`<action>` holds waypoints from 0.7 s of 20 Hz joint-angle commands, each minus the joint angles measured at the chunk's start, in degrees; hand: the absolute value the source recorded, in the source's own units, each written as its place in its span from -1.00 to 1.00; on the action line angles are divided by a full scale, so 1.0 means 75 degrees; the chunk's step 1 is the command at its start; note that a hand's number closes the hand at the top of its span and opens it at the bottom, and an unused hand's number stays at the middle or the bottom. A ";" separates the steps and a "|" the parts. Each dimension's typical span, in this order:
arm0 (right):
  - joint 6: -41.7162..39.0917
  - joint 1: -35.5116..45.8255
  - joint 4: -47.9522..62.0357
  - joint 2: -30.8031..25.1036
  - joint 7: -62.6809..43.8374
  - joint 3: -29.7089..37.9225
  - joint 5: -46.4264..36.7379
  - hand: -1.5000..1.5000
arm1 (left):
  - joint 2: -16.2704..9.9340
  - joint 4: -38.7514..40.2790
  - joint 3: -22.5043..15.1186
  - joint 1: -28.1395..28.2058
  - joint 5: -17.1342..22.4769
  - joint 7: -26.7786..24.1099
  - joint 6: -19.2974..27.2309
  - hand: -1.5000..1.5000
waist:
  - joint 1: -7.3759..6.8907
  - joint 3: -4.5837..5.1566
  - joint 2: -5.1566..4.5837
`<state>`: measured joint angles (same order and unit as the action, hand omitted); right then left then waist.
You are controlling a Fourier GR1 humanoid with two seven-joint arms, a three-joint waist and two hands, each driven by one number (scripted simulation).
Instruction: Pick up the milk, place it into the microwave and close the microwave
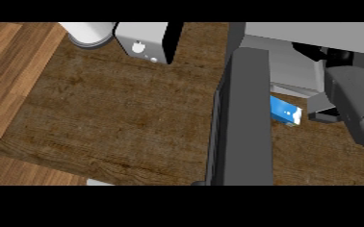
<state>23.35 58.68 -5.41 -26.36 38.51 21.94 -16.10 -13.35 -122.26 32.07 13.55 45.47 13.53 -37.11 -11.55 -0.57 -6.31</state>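
Head view: the milk [286, 110], a blue-and-white carton, lies at about three o'clock from picture centre, its long axis running ten o'clock to four o'clock. It sits just beside the open microwave door [241, 120], at the mouth of the microwave [298, 53]. The right hand [328, 107] is at three o'clock from the carton, touching or nearly touching; whether its fingers pinch the carton cannot be told. No left hand shows.
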 commanded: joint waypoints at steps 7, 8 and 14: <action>-0.1017 0.0712 0.0109 0.0681 -0.0176 -0.0148 -0.0095 -1.00 | -0.0049 0.0291 -0.0121 -0.0341 -0.0307 -0.0028 -0.0032 -1.00 | -0.0141 0.0025 0.0055; -0.0923 0.0674 0.0182 0.0775 -0.0221 -0.0312 -0.0265 -1.00 | -0.0009 0.0315 -0.0260 -0.0320 -0.0374 0.0027 -0.0084 -1.00 | -0.0117 0.0032 0.0043; -0.0136 0.1011 0.0256 0.1336 -0.0794 -0.0350 -0.0330 -1.00 | -0.0164 0.0462 -0.0071 -0.0397 -0.0359 0.0020 -0.0049 -1.00 | -0.0127 0.0035 0.0184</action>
<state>19.68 65.26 -3.90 -18.95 34.41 19.53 -18.29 -13.94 -119.41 30.97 10.83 42.68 13.52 -37.63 -12.51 -0.32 -5.44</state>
